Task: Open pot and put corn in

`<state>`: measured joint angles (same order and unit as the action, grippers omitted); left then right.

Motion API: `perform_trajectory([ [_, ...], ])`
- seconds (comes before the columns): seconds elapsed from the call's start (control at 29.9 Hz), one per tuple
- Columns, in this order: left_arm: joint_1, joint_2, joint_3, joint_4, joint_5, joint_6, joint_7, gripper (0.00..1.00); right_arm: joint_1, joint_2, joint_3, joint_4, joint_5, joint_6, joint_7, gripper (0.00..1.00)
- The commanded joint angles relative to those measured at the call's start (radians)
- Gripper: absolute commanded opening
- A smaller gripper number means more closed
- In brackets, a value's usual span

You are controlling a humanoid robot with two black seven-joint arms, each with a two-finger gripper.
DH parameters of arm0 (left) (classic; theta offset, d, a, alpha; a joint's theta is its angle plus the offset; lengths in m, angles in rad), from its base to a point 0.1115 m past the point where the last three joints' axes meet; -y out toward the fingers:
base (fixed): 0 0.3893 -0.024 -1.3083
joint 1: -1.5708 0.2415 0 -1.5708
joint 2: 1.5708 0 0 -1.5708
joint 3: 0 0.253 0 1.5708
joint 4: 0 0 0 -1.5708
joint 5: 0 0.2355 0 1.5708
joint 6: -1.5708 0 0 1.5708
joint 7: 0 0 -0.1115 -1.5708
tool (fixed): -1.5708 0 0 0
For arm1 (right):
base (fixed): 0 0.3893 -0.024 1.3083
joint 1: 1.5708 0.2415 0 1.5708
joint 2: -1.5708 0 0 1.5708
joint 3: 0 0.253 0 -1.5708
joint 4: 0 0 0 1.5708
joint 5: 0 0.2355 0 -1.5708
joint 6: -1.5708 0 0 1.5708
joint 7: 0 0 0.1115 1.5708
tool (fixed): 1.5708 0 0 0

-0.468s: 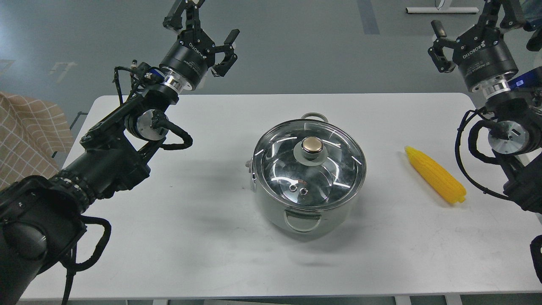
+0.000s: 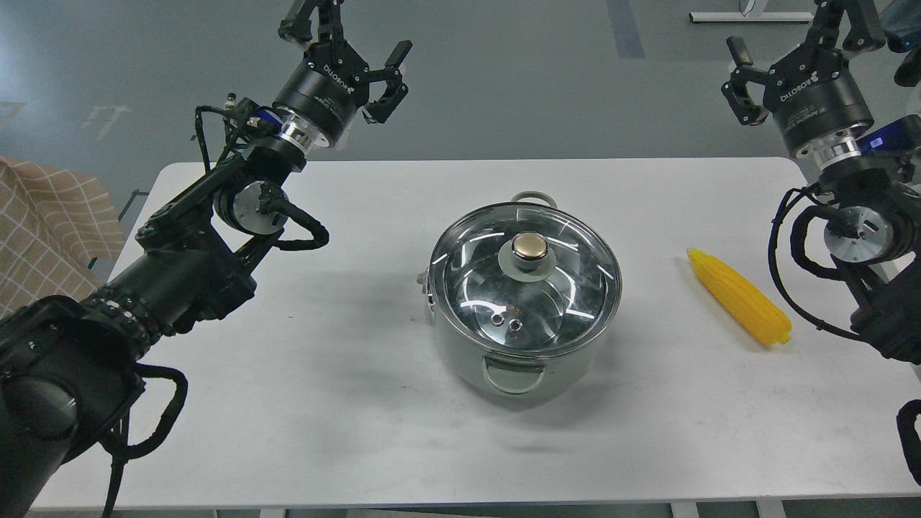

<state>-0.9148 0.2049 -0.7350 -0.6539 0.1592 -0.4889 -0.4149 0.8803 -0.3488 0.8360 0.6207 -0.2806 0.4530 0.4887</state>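
- checked cloth is showing at the left edge, beside the white table.
- left gripper is hanging released over grey floor.
- lidded pot is sitting mid-table.
- corn is lying right of it, well apart.
- right gripper is spread wide, empty.

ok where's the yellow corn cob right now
In the head view the bright yellow corn cob lies on the white table, right of the lidded stainless-steel pot, apart from it, below the right gripper.
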Motion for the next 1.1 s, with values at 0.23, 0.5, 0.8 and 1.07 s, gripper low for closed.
perform_trajectory([
  [0.23, 0.005, 0.042, -0.004, -0.073, -0.013, 0.001, -0.007, 0.98, 0.0, 0.007, -0.005, -0.001, 0.0, -0.001, 0.0, 1.0],
  [0.5, 0.005, 0.047, -0.007, -0.076, -0.015, 0.01, -0.007, 0.98, -0.001, 0.011, -0.003, -0.001, 0.0, -0.002, 0.0, 1.0],
  [0.8, 0.005, 0.045, -0.023, -0.078, -0.015, 0.018, -0.007, 0.98, -0.001, 0.013, -0.003, 0.001, 0.001, -0.002, 0.0, 1.0],
  [1.07, 0.008, 0.056, -0.031, -0.075, -0.015, 0.015, -0.005, 0.98, -0.001, 0.014, -0.005, -0.004, 0.0, -0.001, 0.0, 1.0],
])
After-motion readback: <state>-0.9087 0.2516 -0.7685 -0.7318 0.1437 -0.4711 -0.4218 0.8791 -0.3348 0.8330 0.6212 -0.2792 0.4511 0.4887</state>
